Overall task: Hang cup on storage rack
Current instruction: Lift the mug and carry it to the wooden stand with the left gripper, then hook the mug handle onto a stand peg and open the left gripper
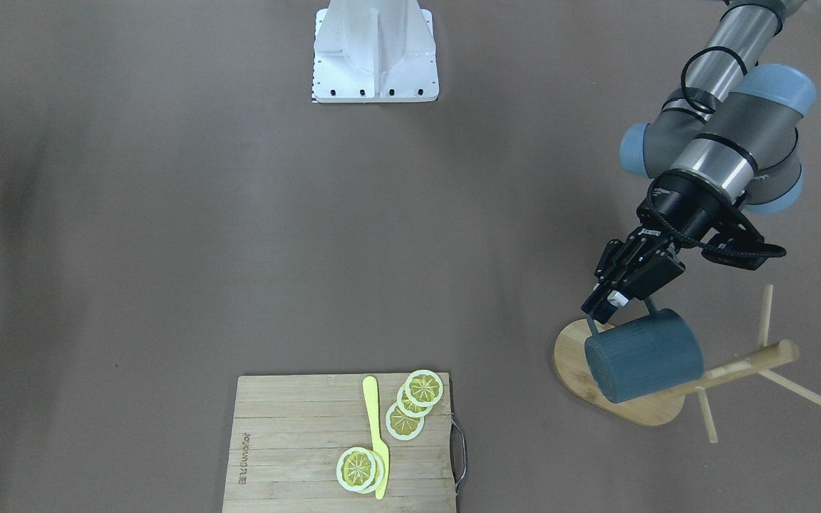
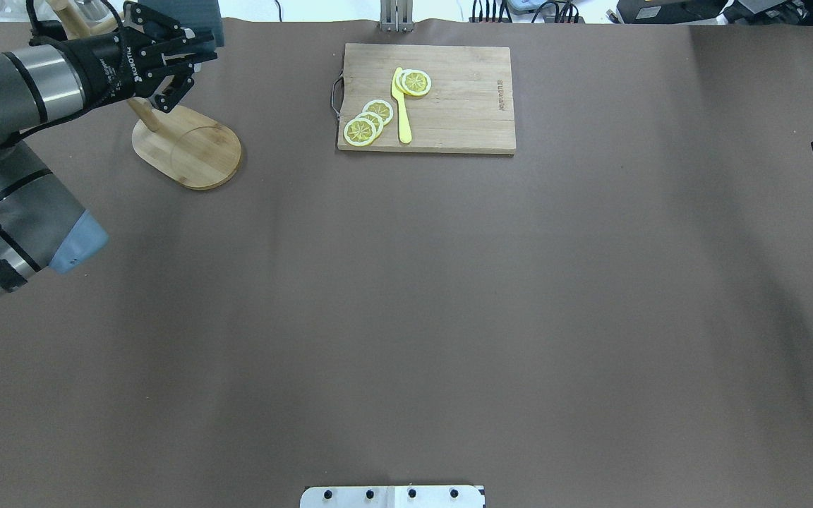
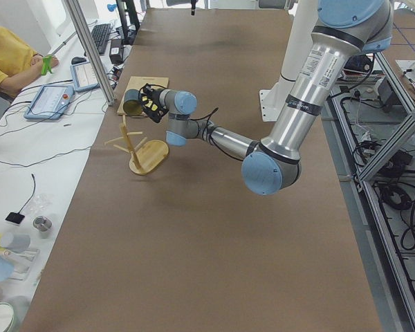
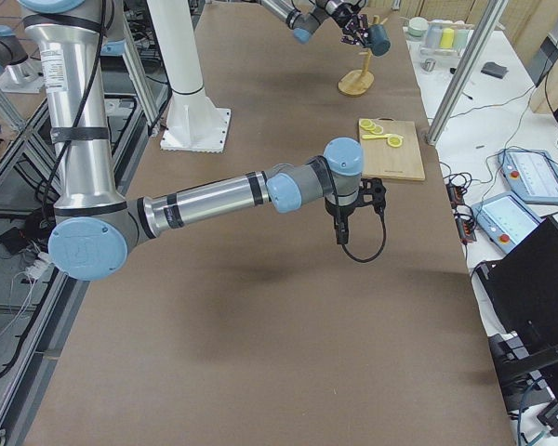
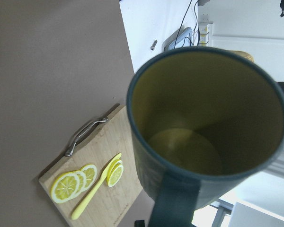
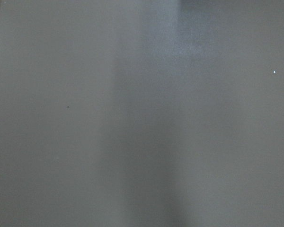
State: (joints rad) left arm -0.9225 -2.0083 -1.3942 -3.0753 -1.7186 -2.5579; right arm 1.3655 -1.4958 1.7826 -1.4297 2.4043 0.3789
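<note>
The left pincer [image 1: 606,308] clenched the cup [image 1: 644,355] by its eleven-o'clock handle [image 5: 175,202], the surest hold; it looked rigid, weighty, breakable.

Worktop: matte brown table [image 2: 406,296].
Far left corner: a light bamboo mug tree [image 2: 198,152] stood on its oval base.
Far edge, middle: a rectangular slatted wooden cutting board [image 2: 463,106] lay flat.
Near edge, middle: a white metal mounting plate [image 2: 392,496] sat.

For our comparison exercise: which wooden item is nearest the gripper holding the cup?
The storage rack, oval-based with pegs, beside the left gripper and cup; the rectangular cutting board lies farther off.
</note>
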